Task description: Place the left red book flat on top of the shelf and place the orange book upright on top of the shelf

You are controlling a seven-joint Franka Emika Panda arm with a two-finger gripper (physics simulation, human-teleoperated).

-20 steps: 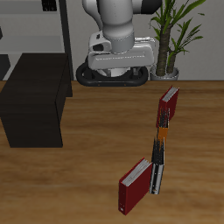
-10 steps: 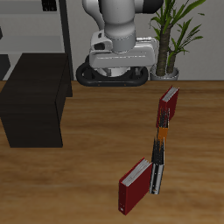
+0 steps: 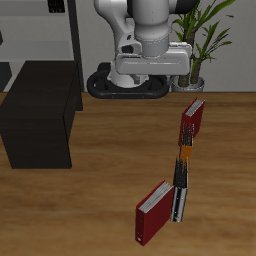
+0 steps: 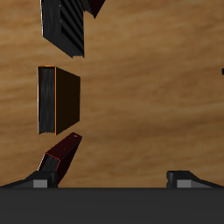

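The left red book (image 3: 192, 120) stands upright on the wooden table, farther back than the other books and near the plant pot; it also shows in the wrist view (image 4: 63, 154). The slim orange book (image 3: 183, 157) stands just in front of it, toward the table's front edge. The shelf (image 3: 40, 112), a low black cabinet, stands apart from the books with a bare top. My gripper (image 4: 112, 179) is open and empty, high above the table near the robot's base, with one fingertip (image 4: 39, 181) nearest the red book. I can make out the orange book in the wrist view.
A second red book (image 3: 152, 212) stands near the table's front edge beside thin dark books (image 3: 180, 200). Dark books also show in the wrist view (image 4: 59, 99). A potted plant (image 3: 200, 40) and a tall thin-framed rack (image 3: 70, 30) stand at the back.
The arm's upper links have swung a little toward the plant. The books and the shelf have not moved.
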